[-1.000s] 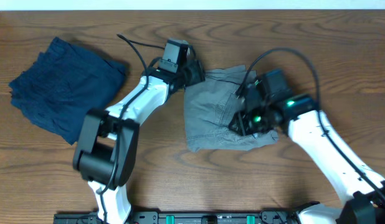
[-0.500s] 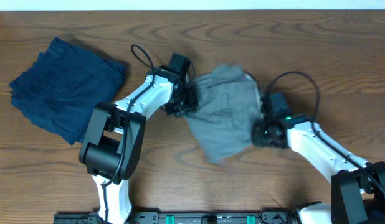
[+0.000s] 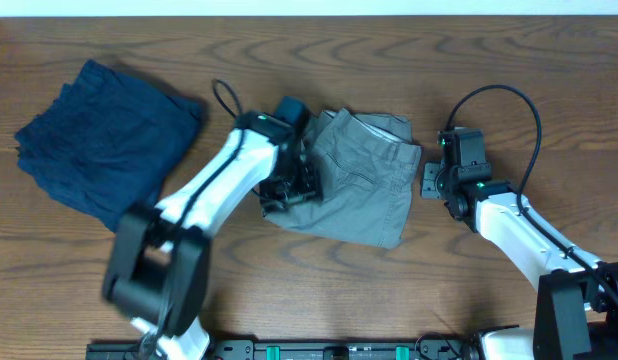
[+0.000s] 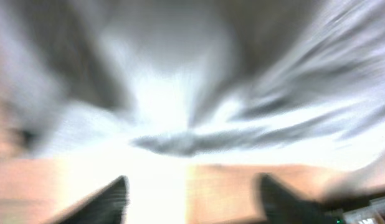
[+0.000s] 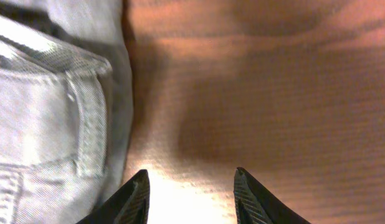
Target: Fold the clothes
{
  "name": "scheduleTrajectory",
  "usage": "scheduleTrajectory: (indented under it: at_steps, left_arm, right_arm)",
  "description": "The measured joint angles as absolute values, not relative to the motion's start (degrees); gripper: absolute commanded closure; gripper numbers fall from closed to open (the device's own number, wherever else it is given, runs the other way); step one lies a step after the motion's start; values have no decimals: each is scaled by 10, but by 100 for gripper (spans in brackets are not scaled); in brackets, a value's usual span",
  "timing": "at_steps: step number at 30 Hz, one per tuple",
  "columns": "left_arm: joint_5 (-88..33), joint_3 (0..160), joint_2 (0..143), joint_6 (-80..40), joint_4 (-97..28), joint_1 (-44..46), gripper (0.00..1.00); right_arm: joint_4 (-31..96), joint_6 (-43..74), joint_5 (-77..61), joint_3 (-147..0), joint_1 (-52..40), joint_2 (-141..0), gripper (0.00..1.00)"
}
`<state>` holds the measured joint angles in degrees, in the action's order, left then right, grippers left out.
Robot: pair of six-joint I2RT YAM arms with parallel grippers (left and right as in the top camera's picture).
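Grey shorts [image 3: 354,185] folded mid-table [image 3: 509,60], between both grippers. Left gripper [image 3: 287,190] at left edge of cloth, fingers apart, apparently empty (wrist view blurred). Right gripper [image 5: 189,190] just beside right edge, part open, empty; cloth beside fingers, not between.

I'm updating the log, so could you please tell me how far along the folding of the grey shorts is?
Done: the grey shorts lie folded over in a compact shape on the table. In hand: nothing; the right gripper is open over bare wood beside them, and the left gripper is at their left edge, fingers apart, its view blurred. Left: possibly another fold and squaring the uneven lower edge.
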<state>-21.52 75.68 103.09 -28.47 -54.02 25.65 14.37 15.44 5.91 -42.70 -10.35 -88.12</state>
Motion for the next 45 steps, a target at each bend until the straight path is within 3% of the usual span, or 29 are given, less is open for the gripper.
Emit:
scheduleTrajectory:
  at_steps: [6,14,30,35,45]
  left_arm:
    - [-121,759,975,-207,-421,236,2]
    - [-102,759,1059,-76,-345,210,2]
    - [-325,761,1159,-44,-323,198,0]
    - [-364,761,1161,-43,-326,213,15]
    - [-391,761,1162,-42,-324,225,14]
  right_arm:
    - [159,149,58,-427,-103,-881,53]
    - [173,148,48,-427,-103,-881,51]
    - [158,146,43,-427,-103,-881,49]
    - [144,146,22,-427,-103,-881,50]
    - [143,146,-5,-427,-103,-896,51]
